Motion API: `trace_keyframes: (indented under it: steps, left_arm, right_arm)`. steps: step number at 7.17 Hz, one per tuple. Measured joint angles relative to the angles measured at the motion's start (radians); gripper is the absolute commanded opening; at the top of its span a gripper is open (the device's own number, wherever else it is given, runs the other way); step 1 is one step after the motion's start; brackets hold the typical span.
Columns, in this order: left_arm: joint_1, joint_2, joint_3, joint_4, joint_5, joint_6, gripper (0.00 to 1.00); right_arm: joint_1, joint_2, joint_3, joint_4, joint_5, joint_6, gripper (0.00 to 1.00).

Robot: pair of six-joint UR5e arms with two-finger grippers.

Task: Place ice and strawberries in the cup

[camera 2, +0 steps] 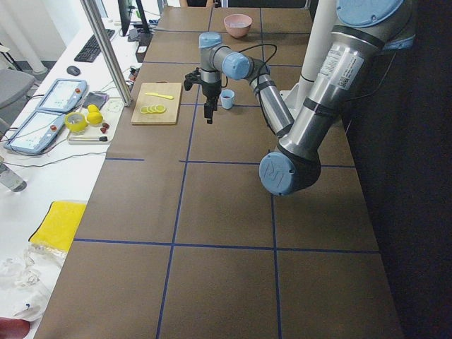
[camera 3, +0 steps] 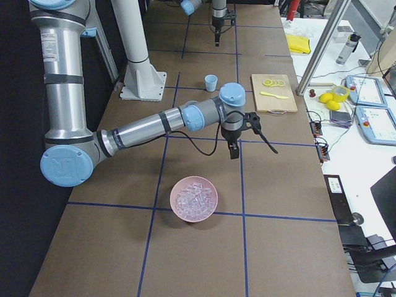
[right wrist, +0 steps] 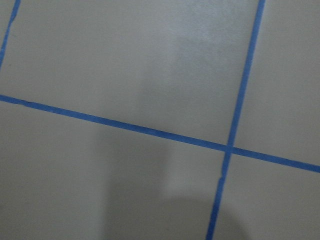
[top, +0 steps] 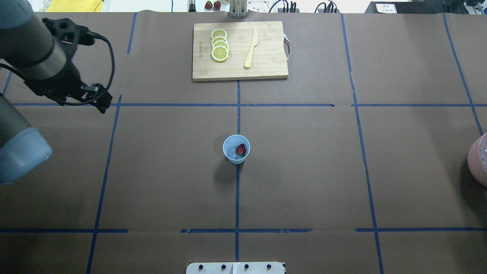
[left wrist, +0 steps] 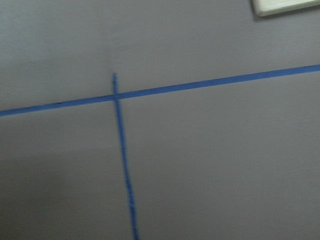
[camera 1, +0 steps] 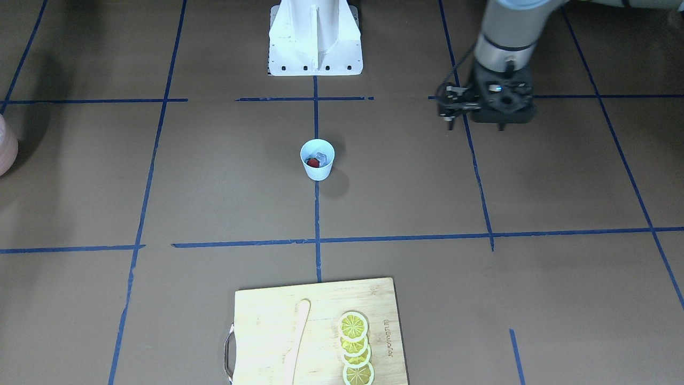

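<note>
Left arm (top: 23, 49) nearest, left gripper (top: 102, 107) above blue tape (top: 171, 105), well apart from cup (top: 236, 160); fingers wide open. Right gripper (camera 3: 234, 153) near pink bowl (camera 3: 185, 216); finger opening unreadable. Cutting board (top: 266, 57) bearing lemon slices (top: 220, 45) and wooden knife (top: 251, 47). Pale-blue cup upright at centre of table (top: 342, 171), holding strawberry (top: 240, 149) beside ice cube (top: 231, 153).

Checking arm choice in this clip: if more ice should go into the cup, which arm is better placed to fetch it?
Right, probably: the right gripper hangs close to the pink bowl holding ice on the robot's right side. The left gripper is on the opposite side, beyond the cup.
</note>
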State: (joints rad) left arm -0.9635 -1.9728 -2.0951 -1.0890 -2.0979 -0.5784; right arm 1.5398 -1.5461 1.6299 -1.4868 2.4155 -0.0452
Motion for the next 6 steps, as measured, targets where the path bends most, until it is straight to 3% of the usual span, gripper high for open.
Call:
trace_keyframes:
  steps: [2,4,6]
  left_arm:
    - [-0.182,0.119,0.025,0.006,-0.106,0.211,1.0]
    - [-0.374,0.201,0.16,0.001,-0.207,0.472,1.0]
    - [-0.5,0.231,0.328,-0.008,-0.237,0.658,1.0]
  right_arm:
    - [0.077,-0.003,-0.062,0.013,0.028,-0.042,1.0]
    - [0.095,-0.015,-0.049,0.014,0.028,-0.042,1.0]
    - [0.098,-0.021,-0.057,0.009,0.034,-0.031,1.0]
